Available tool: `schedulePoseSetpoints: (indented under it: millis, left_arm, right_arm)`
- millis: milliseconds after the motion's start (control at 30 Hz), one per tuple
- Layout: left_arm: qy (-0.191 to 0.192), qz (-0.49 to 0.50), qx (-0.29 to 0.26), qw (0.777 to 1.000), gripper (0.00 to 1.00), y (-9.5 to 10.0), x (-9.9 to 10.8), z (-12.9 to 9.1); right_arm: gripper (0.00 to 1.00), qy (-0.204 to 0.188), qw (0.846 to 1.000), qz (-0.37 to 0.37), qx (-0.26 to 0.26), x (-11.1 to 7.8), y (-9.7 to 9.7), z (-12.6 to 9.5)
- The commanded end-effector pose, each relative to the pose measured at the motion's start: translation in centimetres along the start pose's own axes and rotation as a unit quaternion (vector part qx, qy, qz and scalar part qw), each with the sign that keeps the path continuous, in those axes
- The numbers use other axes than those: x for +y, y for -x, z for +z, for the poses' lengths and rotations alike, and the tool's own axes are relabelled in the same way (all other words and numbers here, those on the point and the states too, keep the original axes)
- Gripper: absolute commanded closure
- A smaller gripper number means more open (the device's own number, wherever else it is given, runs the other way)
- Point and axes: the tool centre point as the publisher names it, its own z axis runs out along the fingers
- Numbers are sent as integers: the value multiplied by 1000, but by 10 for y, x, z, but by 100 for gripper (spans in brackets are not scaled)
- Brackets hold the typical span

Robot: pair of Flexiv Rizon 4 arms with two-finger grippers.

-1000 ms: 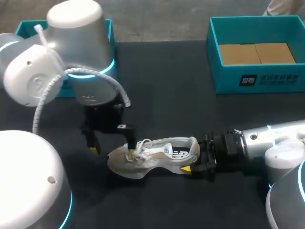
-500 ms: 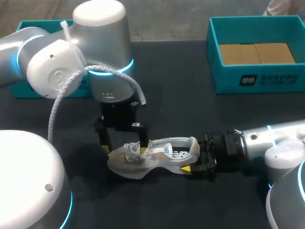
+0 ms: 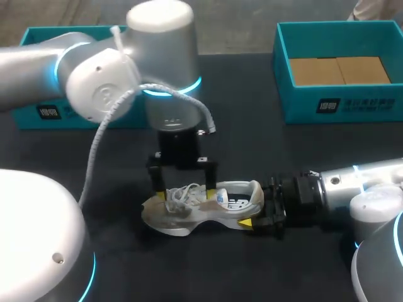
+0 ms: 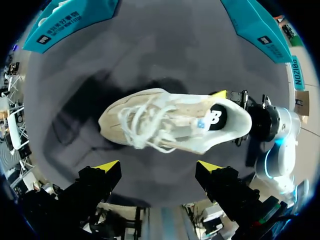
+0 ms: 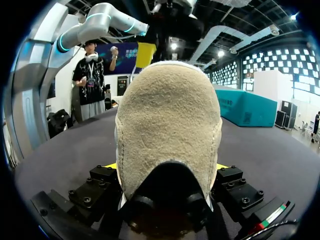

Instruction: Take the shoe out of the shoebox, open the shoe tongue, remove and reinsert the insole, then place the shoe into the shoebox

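Left claw (image 3: 184, 194) hangs over the shoe (image 3: 204, 206), fingers spread wide, one yellow tip on each side of the lace area. From the left wrist view the laces (image 4: 142, 125) sit straight ahead of the claw in the gap between the tips, and neither tip visibly touches the shoe. Right claw (image 3: 254, 218) is at the heel end, pinching the heel from both sides; right wrist view shows the suede heel (image 5: 167, 125) filling the space between its fingers. The shoe is on the dark worktop (image 3: 252, 145), toe pointing away from the right claw, out of the box. The teal shoebox (image 3: 340, 106) with cardboard inside sits well beyond the right claw, open. A second teal box (image 3: 38, 114) is behind the left arm, well apart from the shoe.
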Motion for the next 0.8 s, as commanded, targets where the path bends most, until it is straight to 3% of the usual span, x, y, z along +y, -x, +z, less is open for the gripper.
schedulePoseSetpoints:
  millis: [33,167,467,800]
  left_arm:
    - [-12,-14,-47,999,0,-24,-1,-2]
    - [-22,-32,-62,997,0,-33,-12,4]
    - [-2,-44,-96,994,0,-51,-29,18]
    - [-14,-47,-138,989,0,-66,-27,35]
  right_arm:
    - [100,-2,1000,0,0,-1,0,3]
    - [100,-2,1000,0,0,-1,0,3]
    - [100,-2,1000,0,0,-1,0,3]
    - [100,-2,1000,0,0,-1,0,3]
